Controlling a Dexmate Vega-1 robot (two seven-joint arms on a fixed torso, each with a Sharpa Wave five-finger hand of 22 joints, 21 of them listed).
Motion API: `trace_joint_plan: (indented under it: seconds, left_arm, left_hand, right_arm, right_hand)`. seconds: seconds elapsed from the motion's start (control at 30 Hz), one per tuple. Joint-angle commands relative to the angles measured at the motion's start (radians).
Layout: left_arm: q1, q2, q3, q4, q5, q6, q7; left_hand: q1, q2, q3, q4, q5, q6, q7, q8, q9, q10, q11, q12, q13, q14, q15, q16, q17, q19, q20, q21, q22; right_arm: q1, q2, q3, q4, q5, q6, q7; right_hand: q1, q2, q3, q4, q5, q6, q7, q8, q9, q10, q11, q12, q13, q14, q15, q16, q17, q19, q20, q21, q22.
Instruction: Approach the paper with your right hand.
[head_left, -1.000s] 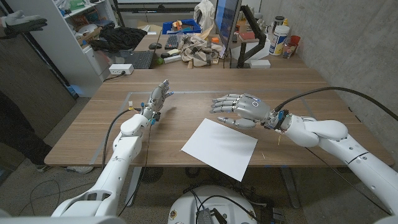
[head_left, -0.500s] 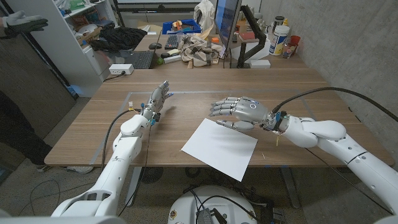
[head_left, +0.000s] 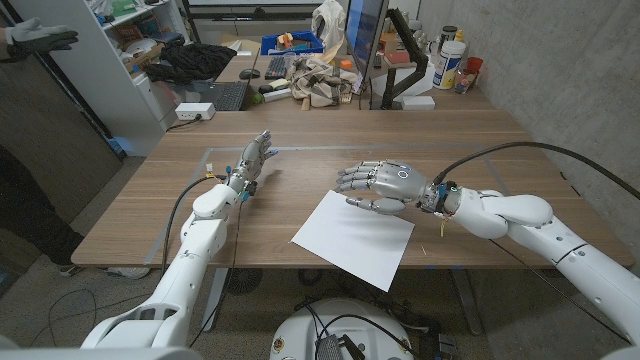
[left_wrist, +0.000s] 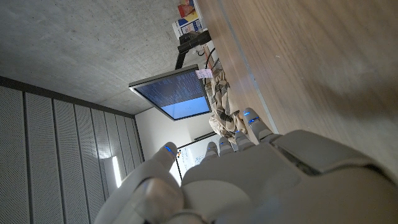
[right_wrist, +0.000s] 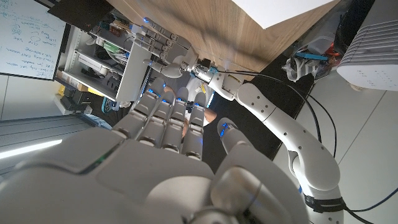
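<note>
A white sheet of paper (head_left: 352, 237) lies on the wooden table (head_left: 300, 170) near its front edge, turned at an angle. My right hand (head_left: 383, 185) hovers over the sheet's far corner, fingers apart and stretched toward the left, holding nothing. In the right wrist view a corner of the paper (right_wrist: 292, 9) shows beyond my right hand (right_wrist: 168, 162). My left hand (head_left: 253, 160) stands at the table's left middle, fingers straight and pointing away, holding nothing; its palm (left_wrist: 261, 180) shows in the left wrist view.
The far table carries a monitor (head_left: 362, 40), a keyboard (head_left: 275, 67), bottles (head_left: 452, 62) and clutter. A shelf unit (head_left: 120, 60) stands at the back left. A person's gloved hand (head_left: 35, 38) shows at the upper left edge. My left arm (right_wrist: 273, 118) appears in the right wrist view.
My right hand has drifted a little to the left and toward the paper's far corner. The left hand and the paper have not moved.
</note>
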Motion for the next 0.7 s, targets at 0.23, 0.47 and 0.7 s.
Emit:
trace_joint_plan:
  seconds: [0.23,0.47,0.7]
  left_arm:
    - [-0.011,0.002,-0.005,0.025,-0.002,-0.010,-0.009]
    - [-0.012,0.004,-0.008,0.030,-0.003,-0.013,-0.012]
    - [-0.011,0.005,-0.011,0.036,-0.006,-0.014,-0.017]
  left_hand:
    - [-0.001,0.078,0.011,-0.001,0.003,-0.047,-0.004,0.005,0.006,-0.020,-0.005,0.002,0.002,-0.081,-0.054,0.003,0.001,-0.117,-0.049,-0.003,0.006]
    - [-0.002,0.078,0.011,-0.001,0.003,-0.048,-0.005,0.004,0.006,-0.018,-0.005,0.003,0.002,-0.081,-0.054,0.003,0.001,-0.117,-0.049,-0.004,0.006]
    - [-0.002,0.077,0.012,-0.001,0.003,-0.048,-0.005,0.004,0.006,-0.018,-0.006,0.003,0.002,-0.081,-0.054,0.003,0.001,-0.116,-0.048,-0.004,0.006]
  right_arm:
    - [0.014,-0.004,-0.031,0.005,-0.016,-0.018,0.022]
    - [0.022,-0.005,-0.048,0.007,-0.015,-0.022,0.044]
    - [0.022,-0.005,-0.060,0.002,-0.028,-0.033,0.054]
  right_hand:
    - [0.021,0.004,0.011,-0.015,-0.001,0.010,0.005,-0.004,0.005,0.004,-0.003,-0.005,0.001,0.011,-0.050,-0.003,-0.001,0.001,-0.046,-0.004,0.003]
    - [0.028,0.005,0.017,-0.023,-0.002,0.010,0.006,-0.004,0.005,0.005,-0.004,-0.005,0.001,0.012,-0.051,-0.003,-0.002,0.002,-0.046,-0.004,0.003]
    - [0.032,0.003,0.021,-0.030,-0.004,0.010,0.005,-0.005,0.005,0.007,0.000,-0.006,0.002,0.013,-0.049,-0.003,-0.002,0.003,-0.045,-0.005,0.003]
